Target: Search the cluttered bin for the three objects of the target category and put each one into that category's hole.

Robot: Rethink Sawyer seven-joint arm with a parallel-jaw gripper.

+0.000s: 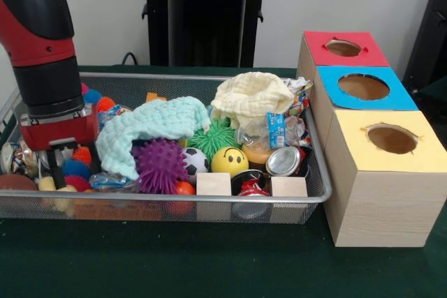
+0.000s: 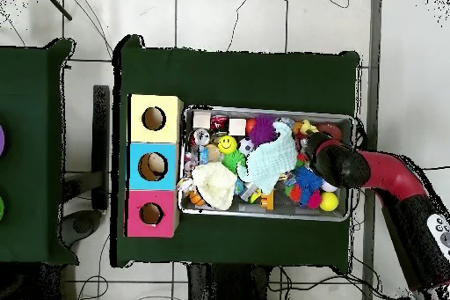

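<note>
A: Start at the gripper (image 1: pixel 56 165). What are the fingers doing?

B: They are spread apart. The dark tips are sunk among the toys at the bin's end, with the red block above them.

A: What surrounds it?

B: Small fuzzy balls (image 1: pixel 75 167), red, blue and orange, plus a crinkled clear wrapper (image 1: pixel 108 181). A smooth brown ball (image 1: pixel 15 182) sits in the corner just beside.

A: And moving outward?

B: A knobbly mint knitted cloth (image 1: pixel 150 129) drapes over the middle of the wire-mesh bin (image 1: pixel 167 202). Under its edge sits a purple spiky ball (image 1: pixel 160 165), with a green spiky ball (image 1: pixel 214 137) behind and a little soccer ball (image 1: pixel 195 160) between them. Next comes a glossy yellow smiley ball (image 1: pixel 230 160).

A: Anything hard-edged?

B: Two plain wooden cubes (image 1: pixel 214 184) against the front wall, a crushed red can (image 1: pixel 251 188) between them, and a shiny silver can (image 1: pixel 284 161) with its round end facing up. A cream waffle-weave cloth (image 1: pixel 251 101) is heaped above those.

A: The holes?

B: A long wooden box (image 1: pixel 380 200) stands beside the bin, well apart from the arm. Its top has a red panel (image 1: pixel 343 48), a blue panel (image 1: pixel 366 87) and a yellow panel (image 1: pixel 391 140), each with one round hole.
</note>
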